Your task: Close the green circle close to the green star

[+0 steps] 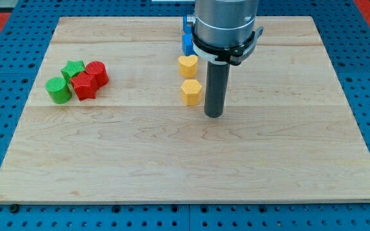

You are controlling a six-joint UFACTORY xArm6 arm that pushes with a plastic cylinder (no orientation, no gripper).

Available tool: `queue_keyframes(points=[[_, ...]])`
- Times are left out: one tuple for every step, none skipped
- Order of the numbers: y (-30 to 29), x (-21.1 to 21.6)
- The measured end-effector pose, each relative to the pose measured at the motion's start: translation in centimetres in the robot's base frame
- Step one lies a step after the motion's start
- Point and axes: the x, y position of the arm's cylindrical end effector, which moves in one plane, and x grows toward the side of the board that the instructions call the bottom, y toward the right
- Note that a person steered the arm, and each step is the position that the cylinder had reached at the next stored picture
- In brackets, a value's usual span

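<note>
The pale wooden worktop is lying on a blue pegboard surface, and its near half is carrying nothing but wood grain. Going farther in, the arm's dark straight rod is standing upright just right of centre, with my tip resting on the wood. There are no jaws on this arm, only the rod, so nothing is being clamped. Just left of the tip, close beside it, a yellow hexagon block is sitting; whether the two are touching cannot be told. At the left side of the worktop, well apart from the tip, a green circle block is lying nearest, with a red star-like block touching its right side. Slightly farther, a green star block is sitting just behind the green circle, beside a red round block. Farther still, near the middle, a yellow heart block is sitting, and beyond it a blue block is showing partly behind the arm's grey housing.
</note>
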Motion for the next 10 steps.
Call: queue_keyframes(points=[[-1.1,0.8],[-4.8,1.8],[-9.6,3.0],[-15.3,3.5],[-20.8,3.5],[-24.9,1.9],[-27.5,-0.6],[-28.4,-1.9],[-28.4,-2.4],[-28.3,-2.4]])
